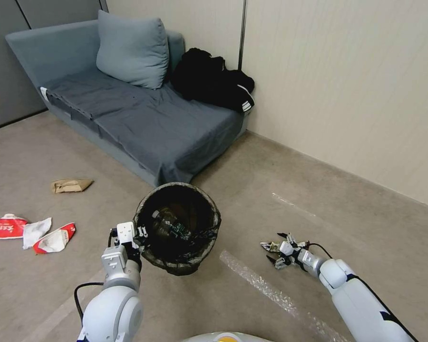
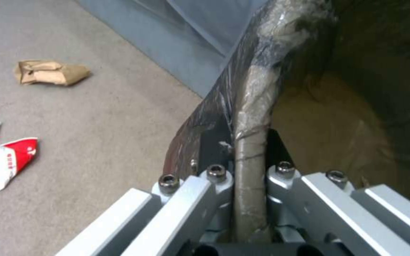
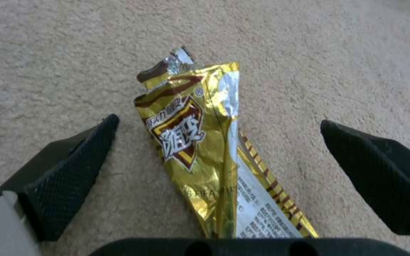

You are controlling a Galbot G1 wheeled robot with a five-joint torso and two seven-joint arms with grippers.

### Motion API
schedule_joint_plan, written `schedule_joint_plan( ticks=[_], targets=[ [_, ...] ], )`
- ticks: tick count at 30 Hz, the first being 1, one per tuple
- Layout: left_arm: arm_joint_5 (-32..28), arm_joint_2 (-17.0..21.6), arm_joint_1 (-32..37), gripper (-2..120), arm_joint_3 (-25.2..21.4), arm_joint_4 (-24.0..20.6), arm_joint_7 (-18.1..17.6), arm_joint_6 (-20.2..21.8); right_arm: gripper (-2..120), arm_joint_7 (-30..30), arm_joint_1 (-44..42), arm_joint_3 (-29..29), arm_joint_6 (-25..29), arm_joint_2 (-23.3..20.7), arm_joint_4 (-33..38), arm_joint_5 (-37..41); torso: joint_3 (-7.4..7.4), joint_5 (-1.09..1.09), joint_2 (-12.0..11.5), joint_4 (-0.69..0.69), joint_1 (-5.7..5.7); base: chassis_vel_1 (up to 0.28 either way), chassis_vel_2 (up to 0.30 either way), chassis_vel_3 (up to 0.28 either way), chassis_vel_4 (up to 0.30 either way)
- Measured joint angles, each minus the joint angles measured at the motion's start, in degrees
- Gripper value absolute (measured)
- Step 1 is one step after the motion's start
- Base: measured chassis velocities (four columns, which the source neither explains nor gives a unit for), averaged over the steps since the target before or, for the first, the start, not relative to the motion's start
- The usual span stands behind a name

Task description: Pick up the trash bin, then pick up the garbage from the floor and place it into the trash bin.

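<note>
right end effector (image 3: 219,149) is hanging low over the floor (image 1: 356,223) with its two dark fingers (image 3: 72,170) spread wide and gripping nothing; the gold foil wrapper (image 3: 205,156) is lying flat on the carpet directly between them, not touching either pad. the wrapper's long axis is running along the reach direction, from under the palm out past the fingertips, so it is sitting crosswise to the closing line and the fingers are bracketing its narrow width, torn end pointing away from the wrist. in the head view the same right end effector (image 1: 283,254) is sitting right over the small foil piece on the floor, to the right of the bin. left end effector (image 2: 250,170) is clamped shut on the rim of the trash bin (image 1: 178,228), one finger outside and one inside over the dark bag liner (image 2: 262,85), holding the bin up in front of the robot, mouth open upward, some items already inside. the bin is lying to the left of the right end effector, near but apart. further left on the floor: crumpled brown paper bag (image 1: 71,185), red-and-white wrappers (image 1: 54,239), white tissue (image 1: 35,229), all nearer the left arm and well apart from the right one. right arm is clearly the nearer one for the foil. judgement: one bin grasp done, foil pick is being lined up, several pieces left.
</note>
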Motion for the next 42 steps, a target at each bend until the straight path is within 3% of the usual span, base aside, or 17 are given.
schedule_joint_plan(
  ticks=[9,16,26,27,28,29,30,32,42],
  targets=[
    [0.08,0.00,0.58,0,-0.08,-0.23,-0.01,0.00,100,2.36,2.32,-0.48,0.41,1.08,-5.15,-0.04,0.00,0.07,-0.01,0.05,0.00,0.000,0.000,0.000,0.000],
    [0.08,0.02,0.43,0,-0.22,-0.26,-0.01,0.00,100,3.03,1.82,-0.44,0.42,0.89,-5.16,1.78,0.01,0.14,-0.03,0.09,0.01,0.000,0.000,0.000,0.000],
    [-0.06,-0.05,-0.45,0,0.02,0.56,-0.02,0.04,100,0.40,-1.88,0.50,0.37,-1.92,-0.78,11.56,0.05,0.20,-0.07,0.09,0.03,0.000,0.000,0.000,0.000],
    [-0.09,0.02,-0.44,0,-0.02,0.72,-0.04,0.05,94,0.00,-2.81,1.30,-2.02,-3.09,0.79,16.64,0.06,0.05,-0.07,-0.01,0.03,0.000,0.000,0.000,0.000],
    [-0.09,0.02,-0.44,0,-0.02,0.72,-0.04,0.05,94,0.00,-2.81,1.30,-2.02,-3.09,0.79,16.64,0.06,0.05,-0.07,-0.01,0.03,0.000,0.000,0.000,0.000],
    [-0.09,0.00,-0.47,0,0.01,0.90,-0.02,0.05,91,-0.02,-2.93,1.69,-2.96,-3.48,1.08,18.25,0.06,-0.09,-0.07,-0.03,0.03,0.000,0.000,0.000,0.000],
    [-0.09,-0.03,-0.53,0,0.12,1.04,-0.02,0.05,88,-0.01,-3.09,1.73,-3.21,-3.54,1.21,19.24,0.06,-0.05,-0.08,-0.09,0.03,0.000,0.000,0.000,0.000],
    [-0.08,-0.13,-0.61,0,0.27,1.07,0.00,0.05,84,-0.03,-3.17,1.72,-3.35,-3.54,1.29,20.36,0.06,0.07,-0.07,-0.05,0.03,0.000,0.000,0.000,0.000],
    [0.00,-0.18,-0.64,0,0.31,1.10,0.00,0.04,55,0.14,-3.95,1.82,-5.02,-4.12,2.20,27.65,0.05,0.00,-0.08,-0.01,0.03,0.000,0.000,0.000,0.000]
  ],
)
